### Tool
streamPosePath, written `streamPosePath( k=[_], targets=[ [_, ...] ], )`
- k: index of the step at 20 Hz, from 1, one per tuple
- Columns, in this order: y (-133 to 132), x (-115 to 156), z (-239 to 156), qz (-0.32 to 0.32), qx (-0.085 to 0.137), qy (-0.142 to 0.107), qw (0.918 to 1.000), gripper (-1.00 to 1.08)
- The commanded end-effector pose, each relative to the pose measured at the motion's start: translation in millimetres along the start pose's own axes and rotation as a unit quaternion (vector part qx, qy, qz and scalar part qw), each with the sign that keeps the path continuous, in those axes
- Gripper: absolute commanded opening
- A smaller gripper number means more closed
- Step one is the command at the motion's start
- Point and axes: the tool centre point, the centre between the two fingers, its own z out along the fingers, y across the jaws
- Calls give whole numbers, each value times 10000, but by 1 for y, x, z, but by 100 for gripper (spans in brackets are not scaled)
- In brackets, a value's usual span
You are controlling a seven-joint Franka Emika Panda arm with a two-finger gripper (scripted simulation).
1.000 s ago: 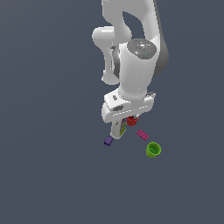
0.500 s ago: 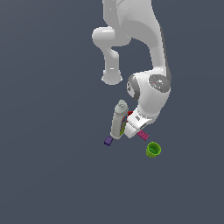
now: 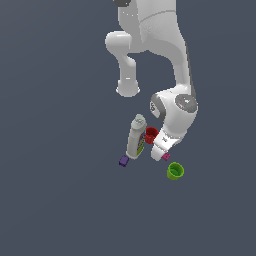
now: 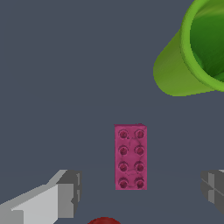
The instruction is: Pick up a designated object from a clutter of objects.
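The designated object, a flat magenta-pink studded brick, lies on the grey floor between my two fingertips in the wrist view. My gripper is open, one grey fingertip on one side of the brick and the other farther off on the other side, neither touching it. In the exterior view only a sliver of the brick shows beside my lowered hand, whose fingers are hidden there. The clutter around it holds a green cup, a red cup, a tall white bottle and a purple block.
The green cup lies close to the brick in the wrist view, its mouth turned toward the camera. A rim of the red cup shows at the wrist picture's edge between my fingers. The white bottle leans beside my hand on the exterior view's left.
My arm has swung down and toward the exterior view's right, bringing the hand low over the magenta brick. The bottle, once hidden behind the hand, now shows in full.
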Motion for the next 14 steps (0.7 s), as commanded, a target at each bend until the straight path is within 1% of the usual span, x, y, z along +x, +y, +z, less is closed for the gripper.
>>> streamPosePath(
  k=[1, 6, 14],
  targets=[
    [0, 0, 0, -1, 0, 0, 10000, 100],
    [0, 0, 8, -6, 0, 1, 10000, 100],
    [-1, 0, 44, -26, 0, 6, 10000, 100]
  ],
)
